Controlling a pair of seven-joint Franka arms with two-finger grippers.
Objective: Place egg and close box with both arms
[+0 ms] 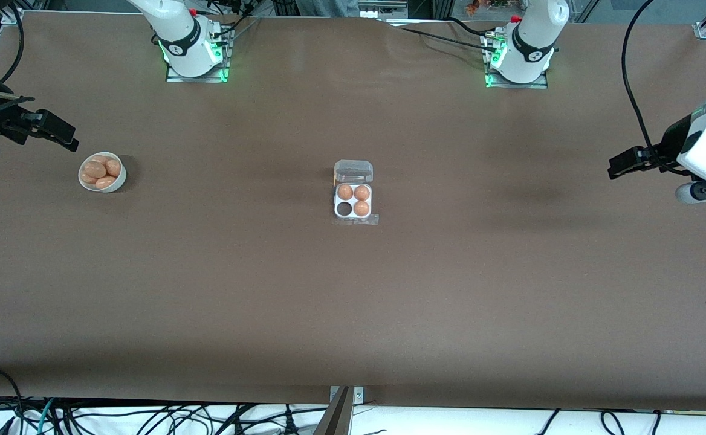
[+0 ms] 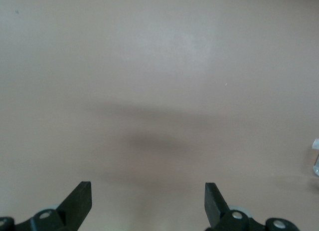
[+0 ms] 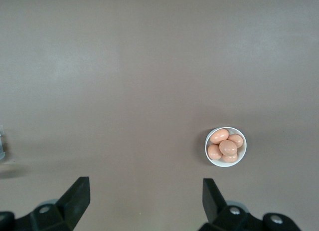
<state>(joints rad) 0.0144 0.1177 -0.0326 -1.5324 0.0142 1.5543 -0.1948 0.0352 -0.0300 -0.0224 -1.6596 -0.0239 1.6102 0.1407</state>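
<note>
- Bench (image 1: pixel 353 302): broad flat brown surface carrying all items; both arm bases stand along its edge farthest from the front camera.
- Box (image 1: pixel 353 193): small square white four-cell egg tray with a hinged clear plastic lid, at mid-bench. The lid is open, lying flat on the side farther from the front camera. Three cells hold orange-brown eggs; the fourth cell (image 1: pixel 344 208), on the nearer row toward the right arm's end, shows dark and empty.
- Bowl (image 1: pixel 115 179): small round white bowl toward the right arm's end of the bench, well apart from the box, holding a heap of smooth orange-brown eggs (image 1: pixel 98 171). The right wrist view shows five of them.
- Right pincer (image 1: pixel 57 134): black two-finger pincer, raised over the bench edge at the right arm's end, near the bowl; fingers spread wide, holding nothing.
- Left pincer (image 1: pixel 622 164): black two-finger pincer, raised over bare bench at the left arm's end, well apart from the box; fingers spread wide, holding nothing.
</note>
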